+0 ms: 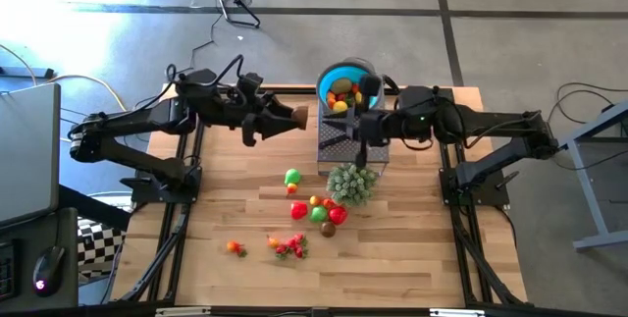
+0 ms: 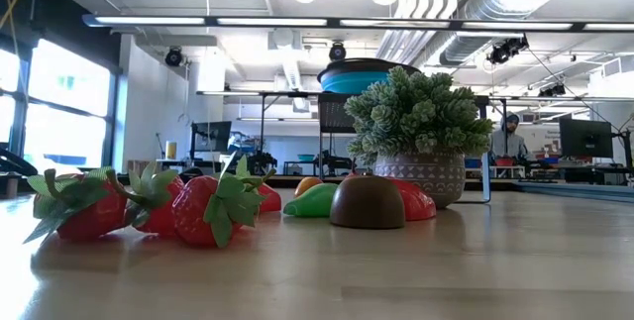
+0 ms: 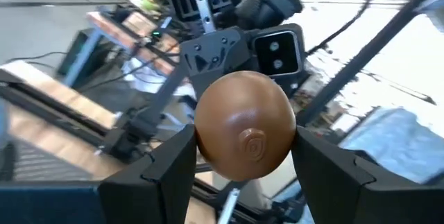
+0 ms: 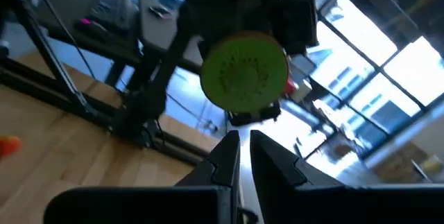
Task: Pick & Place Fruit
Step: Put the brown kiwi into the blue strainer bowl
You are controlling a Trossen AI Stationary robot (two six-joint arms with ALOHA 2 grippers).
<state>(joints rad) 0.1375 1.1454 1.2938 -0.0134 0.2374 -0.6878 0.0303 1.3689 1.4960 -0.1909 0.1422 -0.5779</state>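
Observation:
My left gripper [image 1: 292, 117] is high over the table's far half, just left of the middle, shut on a brown round fruit [image 3: 244, 127]. The right wrist view shows that fruit's flat green cut face [image 4: 244, 71]. My right gripper [image 1: 351, 129] faces it from the right, beside the blue bowl [image 1: 329, 70]. Its fingers [image 4: 243, 144] are shut with nothing between them. The bowl holds several small fruits and stands on a wire rack [image 1: 339, 145]. More fruits lie on the table: green [image 1: 292, 176], red [image 1: 299, 210], brown [image 1: 328, 229], orange [image 1: 235, 248] and strawberries [image 2: 198, 206]. My left gripper pinches the brown fruit between its two fingers, one on each of its opposite sides [image 3: 202, 144]. The fingers [image 3: 166, 172] lie about level and point toward the table's right side. The fruit is lifted clear, with its rounded brown back toward the wrist and its green face toward the other arm.
A pale green bushy plant [image 1: 350, 182] in a pot [image 2: 421, 176] stands just in front of the rack, near the cluster of loose fruits. Bare wood lies toward the table's near edge and at its left and right sides.

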